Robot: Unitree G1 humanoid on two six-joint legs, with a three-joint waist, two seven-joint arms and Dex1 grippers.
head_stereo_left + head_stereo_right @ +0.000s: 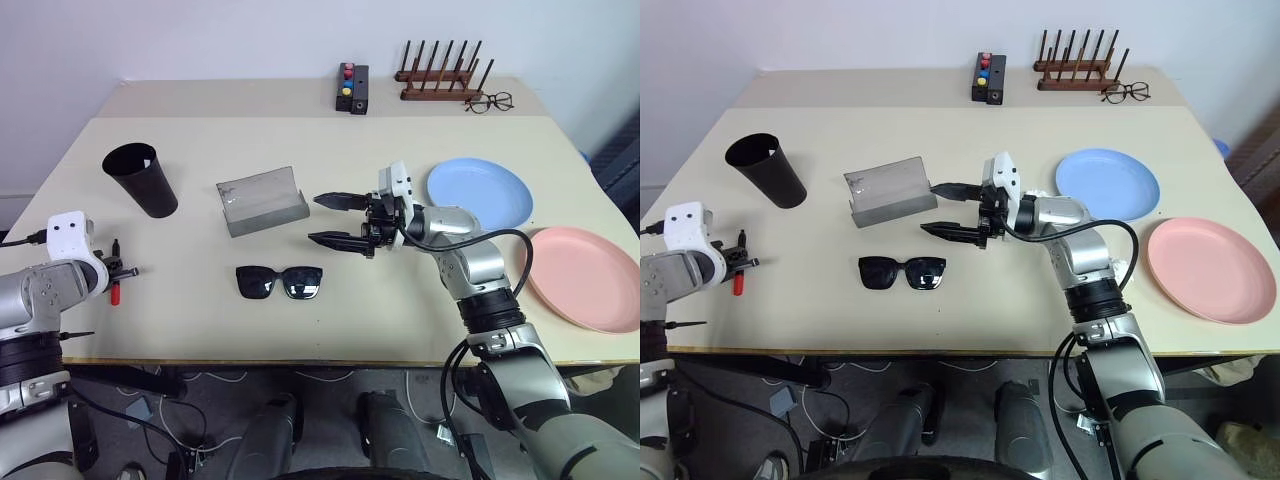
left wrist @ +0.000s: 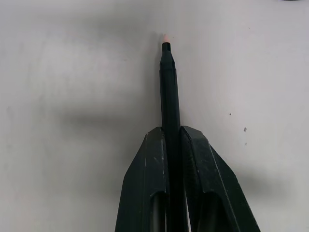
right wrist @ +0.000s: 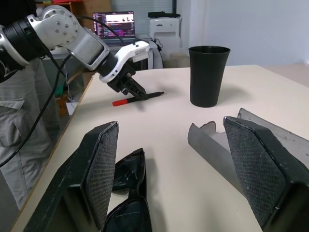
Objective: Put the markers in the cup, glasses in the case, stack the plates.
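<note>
- Head view: on the beige table (image 1: 400, 330), the left gripper (image 1: 122, 270) at the near left edge is clamped on a black marker (image 1: 118, 271) with a red end. The black cup (image 1: 140, 179) stands upright behind. The right gripper (image 1: 335, 220) hovers wide open to the right of the open grey case (image 1: 262, 201) and the sunglasses (image 1: 280, 282). The blue plate (image 1: 481, 191) and pink plate (image 1: 590, 275) lie side by side at right.
- Left wrist view: fingers (image 2: 145, 183) pinch the black marker.
- Right wrist view: spread pads (image 3: 104, 169) frame sunglasses and case.
</note>
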